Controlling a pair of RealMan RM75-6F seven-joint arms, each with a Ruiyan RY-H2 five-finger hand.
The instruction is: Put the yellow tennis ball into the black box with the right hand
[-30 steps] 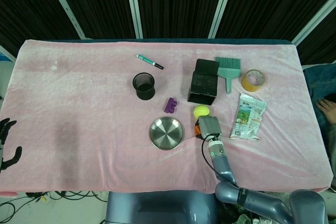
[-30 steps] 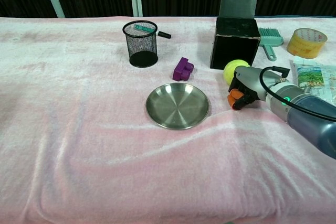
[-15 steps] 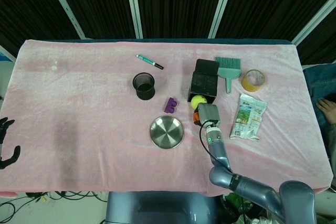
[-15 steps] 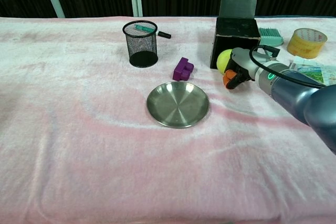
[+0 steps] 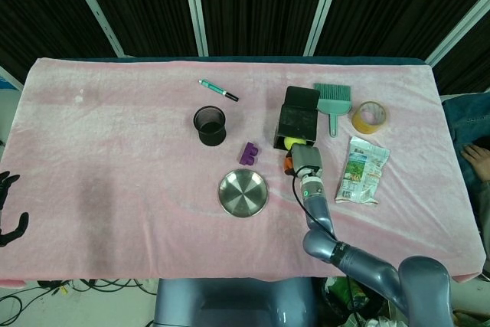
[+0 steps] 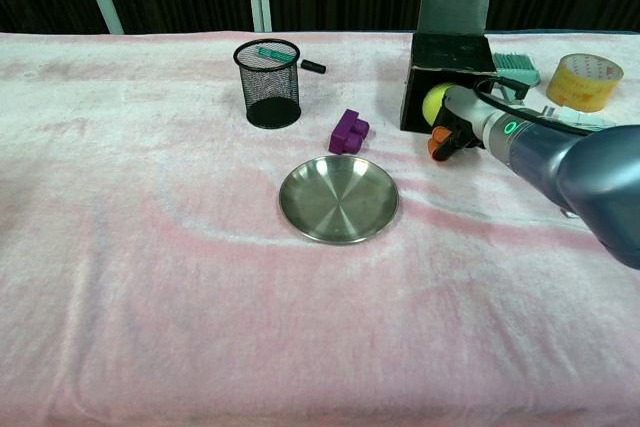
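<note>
Left hand: your left hand [image 5: 9, 208] sits at the near left edge of the worktop [image 5: 115, 158], far from the action, fingers apart and holding nothing.
Steel plate: the round steel plate [image 6: 338, 199] lies to the left of your right hand, on the near side, well clear of it.
Right hand: your right hand [image 6: 455, 127] is pushed up to the mouth of the black box [image 6: 447, 62], fingers wrapped around the yellow tennis ball [image 6: 437, 104].
Ball: it sits right at the opening of the box, touching or just inside the front edge; you cannot tell from either view whether it is past the lip.
Purple block: the purple block [image 6: 348, 131] rests to the left of the hand, apart from it.
Mesh cup: the black mesh cup [image 6: 267, 82] stands farther left and a little beyond.
Step in hand: you are delivering the ball into the box; it looks like the last stretch of the carry.
Next move: ease the ball deeper into the opening, then spread the fingers so that it stays inside and does not roll back out.
Change: a second ago the ball and hand were short of the box, near the plate's right side; they have since travelled forward to the opening.
</note>
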